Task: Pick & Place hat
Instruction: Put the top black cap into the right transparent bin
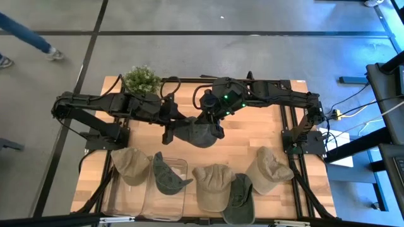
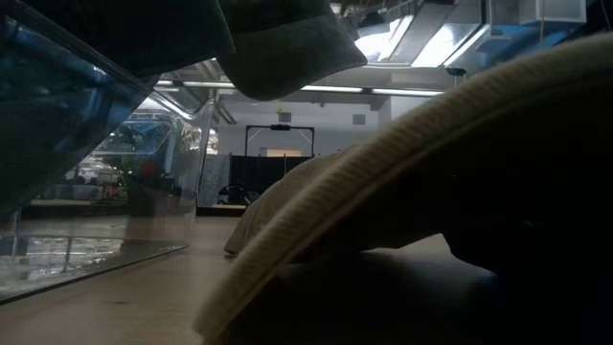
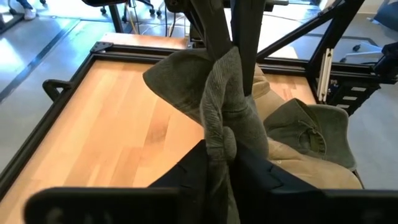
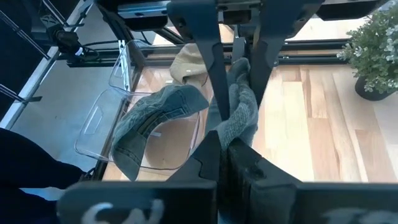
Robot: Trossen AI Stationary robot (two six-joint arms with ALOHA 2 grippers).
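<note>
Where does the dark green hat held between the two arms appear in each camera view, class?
High view: dark green hat at table centre, between both arms.
Low view: cannot tell; hats fill the frame, none clearly this one.
Left wrist view: centre, bunched in the jaws.
Right wrist view: centre, pinched.
Shared landmark: clear bin.

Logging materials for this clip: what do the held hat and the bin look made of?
Held hat: soft grey-green woven cloth, matte, judging by how it bunches into folds. Bin: clear hard plastic, glossy; the table shows through its walls.
</note>
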